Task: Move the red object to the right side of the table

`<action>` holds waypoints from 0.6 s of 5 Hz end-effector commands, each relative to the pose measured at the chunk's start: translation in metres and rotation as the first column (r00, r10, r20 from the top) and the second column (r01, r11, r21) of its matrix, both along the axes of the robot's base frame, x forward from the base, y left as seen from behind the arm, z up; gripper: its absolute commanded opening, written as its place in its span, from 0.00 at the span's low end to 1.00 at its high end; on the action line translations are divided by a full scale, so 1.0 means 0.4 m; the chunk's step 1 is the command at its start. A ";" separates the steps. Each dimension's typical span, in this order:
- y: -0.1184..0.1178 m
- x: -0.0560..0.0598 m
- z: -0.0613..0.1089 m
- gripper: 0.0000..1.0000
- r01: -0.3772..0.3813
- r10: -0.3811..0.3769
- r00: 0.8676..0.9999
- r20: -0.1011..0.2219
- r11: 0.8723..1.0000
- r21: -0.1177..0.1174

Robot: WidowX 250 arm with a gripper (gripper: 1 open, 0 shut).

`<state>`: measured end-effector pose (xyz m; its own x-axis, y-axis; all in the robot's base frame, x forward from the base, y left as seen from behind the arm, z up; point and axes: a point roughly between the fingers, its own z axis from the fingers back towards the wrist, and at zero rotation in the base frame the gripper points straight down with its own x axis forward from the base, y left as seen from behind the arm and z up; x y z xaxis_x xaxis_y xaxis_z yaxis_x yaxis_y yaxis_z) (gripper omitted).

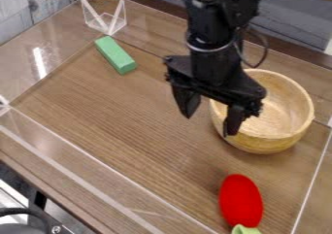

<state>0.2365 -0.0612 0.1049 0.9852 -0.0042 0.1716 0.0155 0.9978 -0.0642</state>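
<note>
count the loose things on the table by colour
red: 1, the red object
green: 1, the green block
light wood: 1, the wooden bowl
clear: 1, a small clear stand at the far edge
total: 4

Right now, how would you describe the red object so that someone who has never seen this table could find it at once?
Start at the brown wood-grain table with low clear walls and go to its near right corner, in front of the round wooden bowl. There lies a small bright red oval toy with a light green stub at its near end. It is the only red thing; the green rectangular block lies far across the table.
</note>
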 end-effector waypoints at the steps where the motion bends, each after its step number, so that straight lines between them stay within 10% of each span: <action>1: -0.022 0.025 0.029 1.00 0.028 -0.028 0.999 0.029 1.000 0.002; 3: -0.039 0.057 0.039 1.00 -0.008 0.008 1.000 0.005 1.000 0.011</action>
